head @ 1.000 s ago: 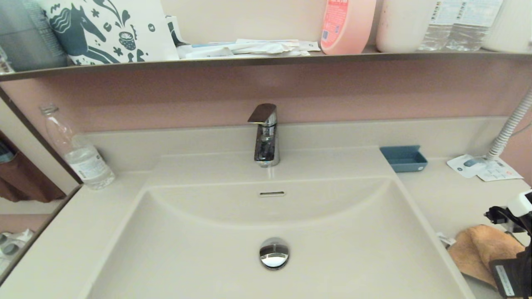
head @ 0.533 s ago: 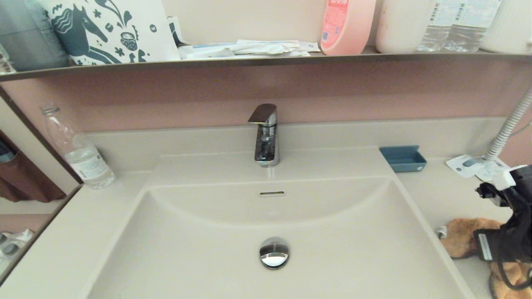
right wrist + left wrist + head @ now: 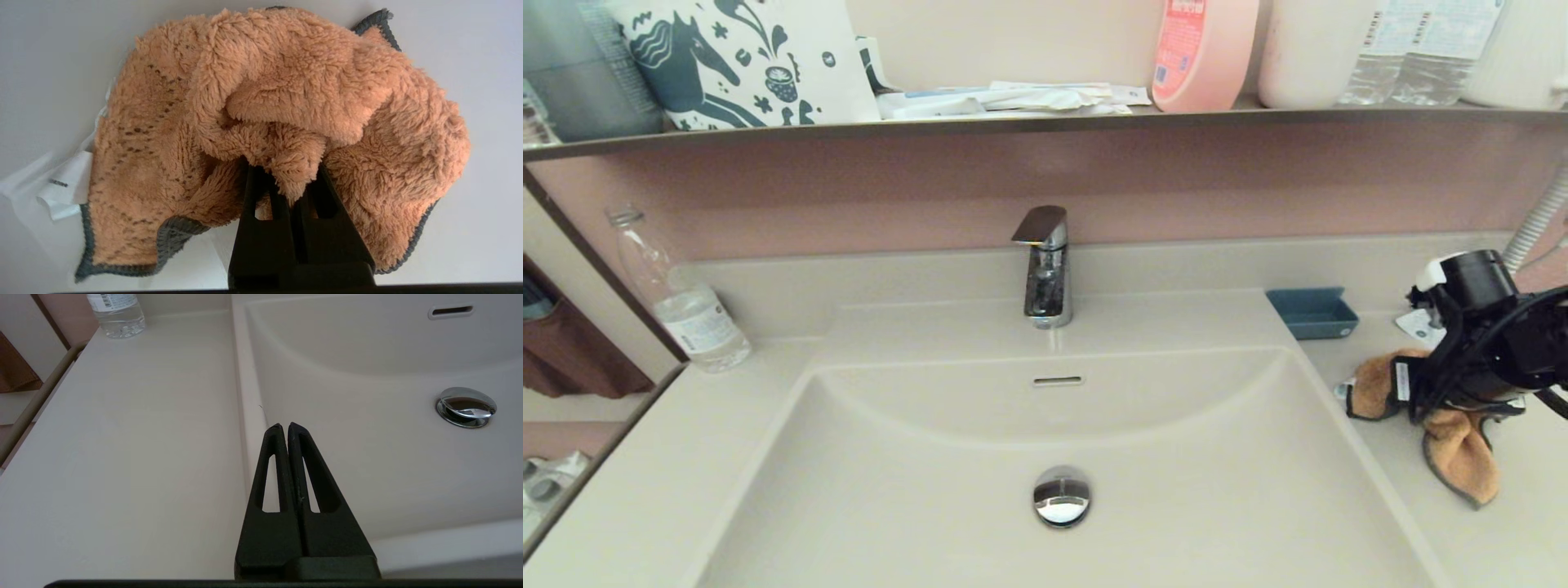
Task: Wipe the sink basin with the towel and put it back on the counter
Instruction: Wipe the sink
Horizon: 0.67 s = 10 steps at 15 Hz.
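The smooth cream-beige counter [image 3: 645, 482] is cut off by the lower edge of the head view, and so is the front of the wide rectangular cream-beige sink basin [image 3: 915, 490] set in it. The basin holds only its round chrome drain plug [image 3: 1062, 496], and a small slot overflow [image 3: 1058, 380] sits in its curved back wall. On the dark brown shelf [image 3: 1045, 122] above, the tops of the pink bottle [image 3: 1201, 53] and the other containers are out of the frame. The small fluffy orange towel with dark grey edging [image 3: 1454, 433] is to the right of the basin, above the counter, partly hidden behind the black right gripper [image 3: 300, 185], whose fingers are closed on a fold of it; the fingertips are buried in the pile. One corner of the towel hangs down. A small blue rectangular tray [image 3: 1312, 312] stands behind it; I cannot see anything in it. The left gripper [image 3: 284, 426] hovers over the basin's left rim, its fingers pressed together with nothing between them.
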Motion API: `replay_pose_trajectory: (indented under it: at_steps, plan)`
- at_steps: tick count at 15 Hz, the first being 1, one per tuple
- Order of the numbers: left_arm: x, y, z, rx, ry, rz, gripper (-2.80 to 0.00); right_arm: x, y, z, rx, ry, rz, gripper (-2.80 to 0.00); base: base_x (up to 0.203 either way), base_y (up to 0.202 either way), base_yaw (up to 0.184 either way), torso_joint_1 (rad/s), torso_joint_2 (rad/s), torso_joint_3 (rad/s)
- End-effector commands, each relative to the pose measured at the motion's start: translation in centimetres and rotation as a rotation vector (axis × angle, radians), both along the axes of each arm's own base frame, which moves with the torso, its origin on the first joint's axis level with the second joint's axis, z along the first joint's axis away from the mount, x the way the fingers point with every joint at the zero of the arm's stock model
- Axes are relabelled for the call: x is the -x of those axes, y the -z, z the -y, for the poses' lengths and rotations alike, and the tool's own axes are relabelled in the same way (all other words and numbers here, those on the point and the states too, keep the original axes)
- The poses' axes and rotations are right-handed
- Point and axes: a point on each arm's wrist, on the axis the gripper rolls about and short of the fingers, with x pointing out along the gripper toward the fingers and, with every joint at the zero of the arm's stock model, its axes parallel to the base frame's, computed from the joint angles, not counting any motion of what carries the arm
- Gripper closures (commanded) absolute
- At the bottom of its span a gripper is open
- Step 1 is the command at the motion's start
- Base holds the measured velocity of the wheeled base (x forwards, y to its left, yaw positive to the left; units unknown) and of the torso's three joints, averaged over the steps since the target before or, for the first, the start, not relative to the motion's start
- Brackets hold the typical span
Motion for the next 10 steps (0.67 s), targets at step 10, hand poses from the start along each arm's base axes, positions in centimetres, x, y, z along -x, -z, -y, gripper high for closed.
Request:
replay_pose_trajectory:
  at_steps: [10]
  plan:
    - [0.0, 0.0, 0.0, 0.000, 0.000, -0.002, 0.00, -3.7, 0.0, 0.2, 0.041, 0.049, -0.026, 0.00, 0.000, 0.000, 0.000, 0.000, 0.00, 0.000]
